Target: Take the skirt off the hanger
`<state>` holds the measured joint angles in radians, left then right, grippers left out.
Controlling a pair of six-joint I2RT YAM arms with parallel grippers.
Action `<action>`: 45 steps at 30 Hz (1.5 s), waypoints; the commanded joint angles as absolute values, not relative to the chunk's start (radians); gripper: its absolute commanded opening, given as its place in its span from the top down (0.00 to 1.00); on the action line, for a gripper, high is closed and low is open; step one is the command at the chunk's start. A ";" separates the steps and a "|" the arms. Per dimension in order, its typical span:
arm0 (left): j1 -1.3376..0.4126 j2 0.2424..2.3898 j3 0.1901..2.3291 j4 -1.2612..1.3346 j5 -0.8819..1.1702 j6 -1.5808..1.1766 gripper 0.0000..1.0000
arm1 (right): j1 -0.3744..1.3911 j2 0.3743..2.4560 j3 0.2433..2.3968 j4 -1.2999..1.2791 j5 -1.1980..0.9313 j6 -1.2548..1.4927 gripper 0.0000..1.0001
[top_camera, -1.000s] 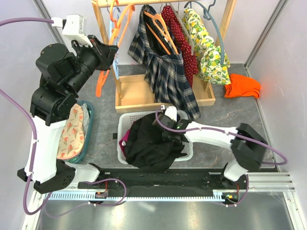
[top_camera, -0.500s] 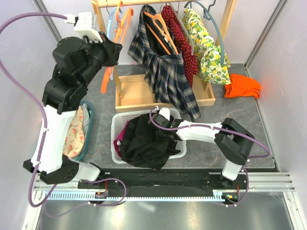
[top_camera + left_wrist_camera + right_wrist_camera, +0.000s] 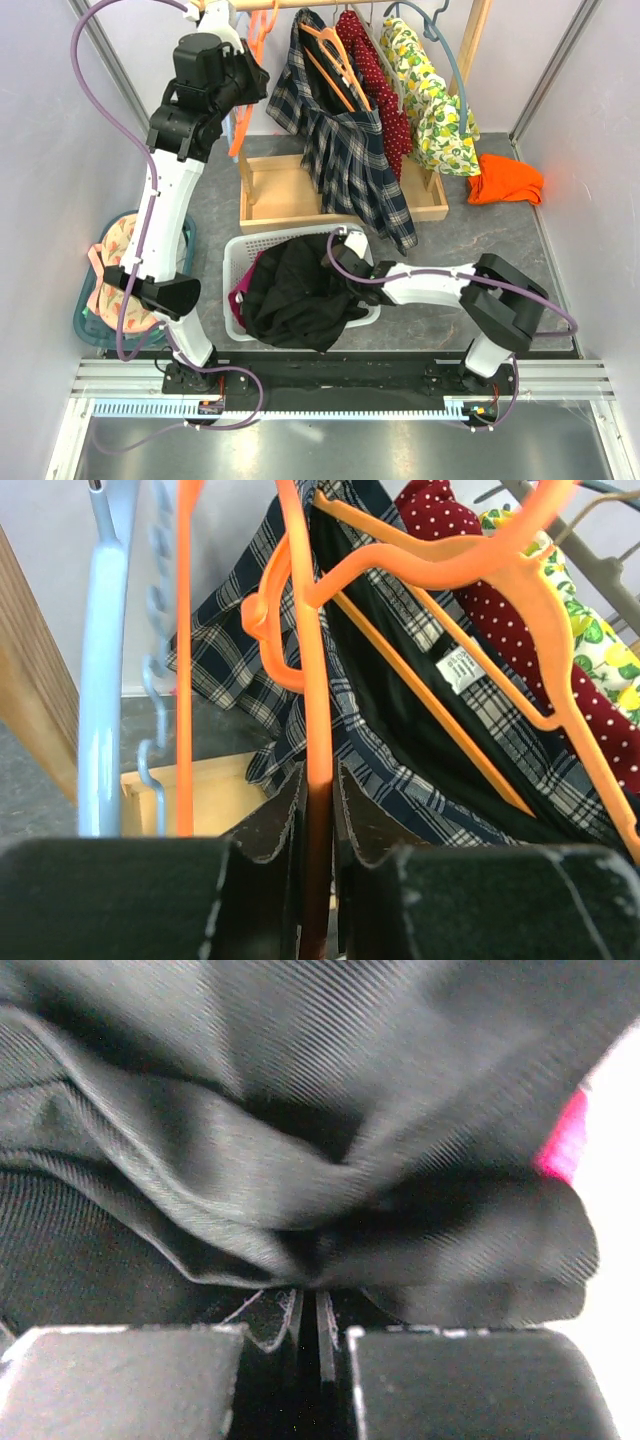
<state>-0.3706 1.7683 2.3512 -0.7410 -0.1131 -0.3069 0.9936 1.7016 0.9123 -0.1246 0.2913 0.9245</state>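
Skirt [image 3: 352, 160] off its hanger: our left gripper [image 3: 318, 785] is clenched on one arm of the red-orange hanger [image 3: 308, 680], just beside the plaid, which hangs on its peach hanger [image 3: 450, 568] from the rail [image 3: 290, 5] at the desk's far edge. Our right gripper [image 3: 308, 1310] pinches the black garment [image 3: 300, 290] in the basket [image 3: 232, 262] toward the near edge. We judge the risk plain: a pull now takes the emptied hanger away from the rail, or snags the neighbouring one and drags both down.
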 commanded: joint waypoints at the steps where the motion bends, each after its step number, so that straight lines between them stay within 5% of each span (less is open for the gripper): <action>1: -0.324 1.798 2.453 -0.647 -0.071 -0.374 0.98 | 1.002 1.657 0.769 -0.359 0.273 0.966 1.00; 36: -0.149 1.934 2.474 -0.597 0.276 -0.666 0.98 | 1.034 1.473 0.721 -0.460 0.316 1.025 1.00; 41: -0.110 1.907 2.434 -0.604 0.351 -0.684 0.68 | 1.034 1.421 0.781 -0.540 0.415 1.008 0.92; 45: -0.109 1.868 2.421 -0.597 0.414 -0.692 0.10 | 1.032 1.399 0.906 -0.655 0.549 0.970 0.62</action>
<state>-0.1314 1.9369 2.4435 -0.5930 0.3500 -0.6434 1.0321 1.4361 0.7956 -0.4568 0.3859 1.0191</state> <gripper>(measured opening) 0.671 0.267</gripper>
